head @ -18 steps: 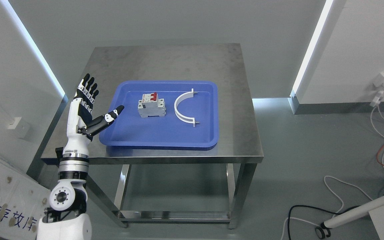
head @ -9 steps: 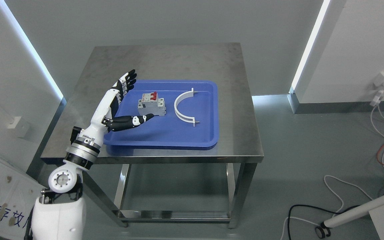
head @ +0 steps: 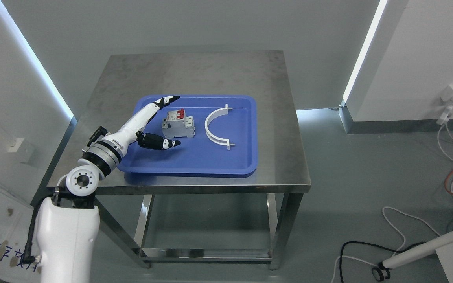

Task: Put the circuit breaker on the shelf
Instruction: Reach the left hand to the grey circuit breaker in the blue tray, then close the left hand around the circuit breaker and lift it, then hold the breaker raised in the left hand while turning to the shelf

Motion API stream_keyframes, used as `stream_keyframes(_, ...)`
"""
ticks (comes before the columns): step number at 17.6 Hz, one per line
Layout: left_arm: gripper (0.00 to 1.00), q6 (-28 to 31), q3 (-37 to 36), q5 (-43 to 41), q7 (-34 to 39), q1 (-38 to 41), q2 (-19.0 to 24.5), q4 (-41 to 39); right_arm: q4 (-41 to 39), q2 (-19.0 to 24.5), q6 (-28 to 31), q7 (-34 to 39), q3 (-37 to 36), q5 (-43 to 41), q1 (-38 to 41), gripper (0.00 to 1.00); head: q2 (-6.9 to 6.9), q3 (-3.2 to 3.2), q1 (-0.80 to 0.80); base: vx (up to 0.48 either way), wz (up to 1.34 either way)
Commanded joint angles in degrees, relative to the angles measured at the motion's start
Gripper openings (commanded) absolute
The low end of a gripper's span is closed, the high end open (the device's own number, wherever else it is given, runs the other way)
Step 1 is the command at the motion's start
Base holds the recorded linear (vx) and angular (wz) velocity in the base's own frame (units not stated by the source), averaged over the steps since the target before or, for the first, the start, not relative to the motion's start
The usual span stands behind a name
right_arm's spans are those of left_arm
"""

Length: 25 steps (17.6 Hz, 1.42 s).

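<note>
A steel table (head: pixel 195 70) stands on a grey floor (head: pixel 368 188) between pale walls, holding a blue tray (head: pixel 195 161). In the tray, a white curved bracket (head: pixel 214 127) lies at 3 o'clock from the circuit breaker (head: pixel 178 124). The left hand (head: pixel 148 124), fingers spread and holding nothing, flanks the breaker from 9 o'clock.

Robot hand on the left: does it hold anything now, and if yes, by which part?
Nothing is held. The left robot hand is open around the circuit breaker, fingers behind it and thumb in front, not closed on it. The breaker stands in the blue tray.
</note>
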Motion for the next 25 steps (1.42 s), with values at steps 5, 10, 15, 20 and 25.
stream_keyframes(5,0.60,2.3,-1.7,-5.6,0.0,-4.6,-2.2,8.7,0.0,-1.0,1.9,0.1,1.1,0.0,0.0,1.00,0.00,0.00,0.00,0.006,0.01)
stream_keyframes(10,0.31,0.8,-0.2,-5.5,0.4,-4.6,-2.2,9.7,0.0,-1.0,1.9,0.0,1.1,0.0,0.0,1.00,0.00,0.00,0.00,-0.001,0.00)
stream_keyframes(15,0.26,-0.6,3.5,-5.4,2.0,-4.7,-2.3,10.4,0.0,-1.0,1.9,0.0,1.1,0.0,0.0,1.00,0.00,0.00,0.00,0.000,0.00)
stream_keyframes(20,0.14,-5.3,10.6,-4.5,5.6,-5.0,-4.9,11.1,0.0,-1.0,1.9,0.0,1.1,-0.1,0.0,1.00,0.00,0.00,0.00,0.000,0.00)
stream_keyframes(25,0.16,-9.9,15.6,25.6,20.5,-8.1,-4.9,9.7,0.0,-1.0,1.9,0.1,1.1,0.0,0.0,1.00,0.00,0.00,0.00,0.001,-0.01)
